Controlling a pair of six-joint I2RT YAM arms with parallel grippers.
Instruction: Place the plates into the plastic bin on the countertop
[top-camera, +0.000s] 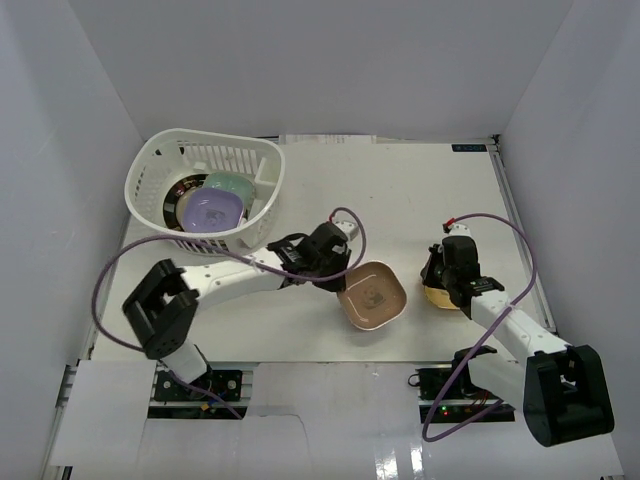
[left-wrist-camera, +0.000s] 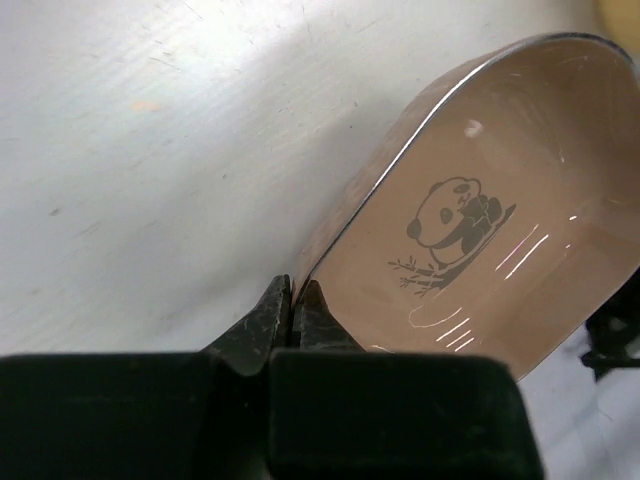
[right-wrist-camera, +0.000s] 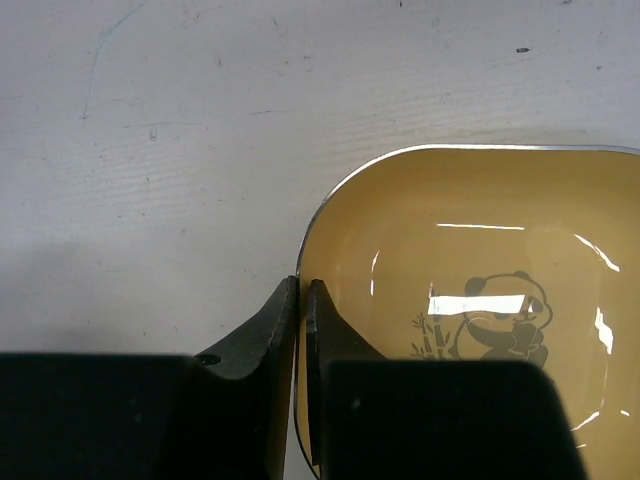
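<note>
**Mia:** Where is the brown-pink plate (top-camera: 372, 295)?

**Ben:** Just below the middle of the top view. The left gripper (left-wrist-camera: 297, 300) pinches its rim, with both fingers pressed tight on the thin edge.

**Mia:** What does the plate look like?

**Ben:** It is shiny, square with round corners, and has a panda drawing (left-wrist-camera: 450, 215) inside. I cannot tell if it touches the countertop (top-camera: 400, 190).

**Mia:** And the other hand?

**Ben:** The right gripper (right-wrist-camera: 302, 300) pinches the rim of a yellow plate (right-wrist-camera: 480, 290). That one has a panda too, and it sits at the right of the top view.

**Mia:** What is in the bin (top-camera: 215, 135)?

**Ben:** The bin is at the upper left. A purple plate (top-camera: 210, 210) lies on top, a mint plate (top-camera: 232, 185) is just behind it, and a round dark-rimmed plate (top-camera: 178, 195) peeks out at the left.
</note>
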